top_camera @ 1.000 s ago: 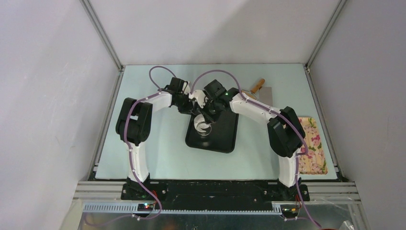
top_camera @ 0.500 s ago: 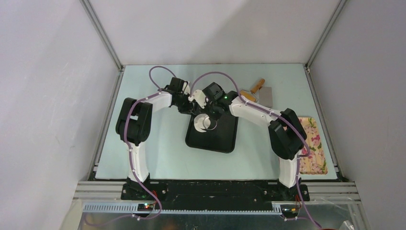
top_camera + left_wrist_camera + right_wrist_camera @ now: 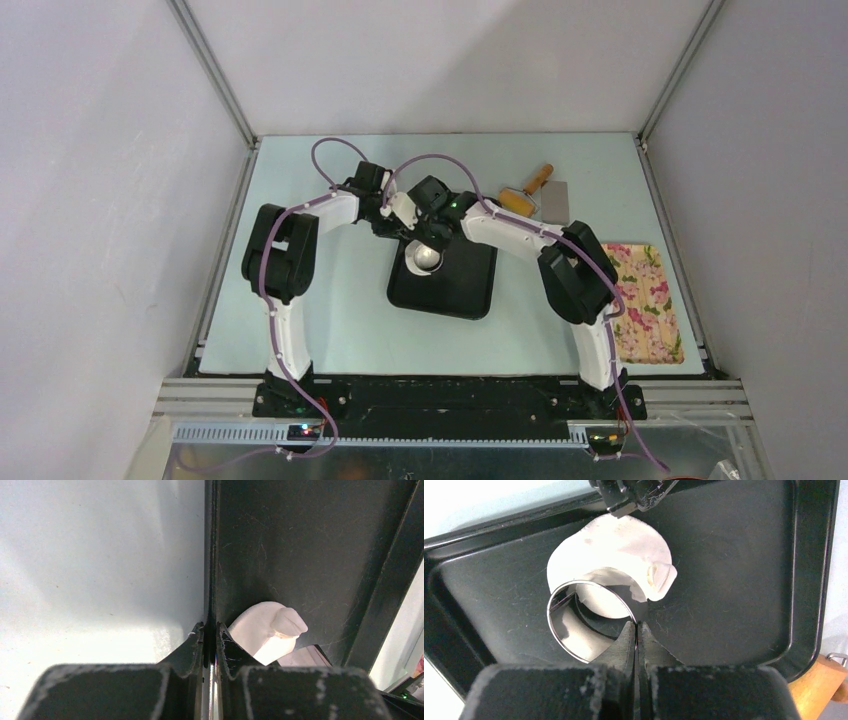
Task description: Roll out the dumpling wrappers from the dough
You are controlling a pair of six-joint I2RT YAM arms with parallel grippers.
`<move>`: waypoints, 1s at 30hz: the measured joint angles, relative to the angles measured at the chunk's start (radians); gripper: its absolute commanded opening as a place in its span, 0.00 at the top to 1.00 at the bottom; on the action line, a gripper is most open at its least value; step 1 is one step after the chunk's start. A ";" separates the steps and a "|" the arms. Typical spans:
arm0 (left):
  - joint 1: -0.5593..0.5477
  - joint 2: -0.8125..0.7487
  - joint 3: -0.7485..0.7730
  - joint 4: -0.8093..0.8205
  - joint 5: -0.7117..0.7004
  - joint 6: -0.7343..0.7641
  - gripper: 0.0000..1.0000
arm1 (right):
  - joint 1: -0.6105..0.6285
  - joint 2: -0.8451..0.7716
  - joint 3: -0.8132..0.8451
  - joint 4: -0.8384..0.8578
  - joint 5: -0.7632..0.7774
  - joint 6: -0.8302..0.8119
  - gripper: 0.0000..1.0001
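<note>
Scratched matt tray (image 3: pixel 734 580), shiny steel ring (image 3: pixel 574 630), smooth dough (image 3: pixel 619 545)

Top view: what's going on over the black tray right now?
Both arms meet over the black tray. The left gripper is shut on the tray's rim, apparently steadying it. The right gripper is shut on the wall of a round steel cup, which sits on the tray overlapping one edge of the flattened dough. White dough shows inside the cup's rim, and the sheet has a curved edge where the cup meets it.
</note>
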 measured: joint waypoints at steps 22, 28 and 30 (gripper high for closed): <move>0.000 0.000 0.000 0.000 0.000 0.000 0.90 | 0.025 0.022 0.037 0.000 0.007 -0.039 1.00; 0.000 0.000 0.000 0.000 0.000 0.000 0.90 | 0.035 0.032 0.031 0.002 0.068 -0.057 1.00; 0.000 0.000 0.000 0.000 0.000 0.000 0.90 | 0.040 0.037 0.025 0.001 0.088 -0.063 1.00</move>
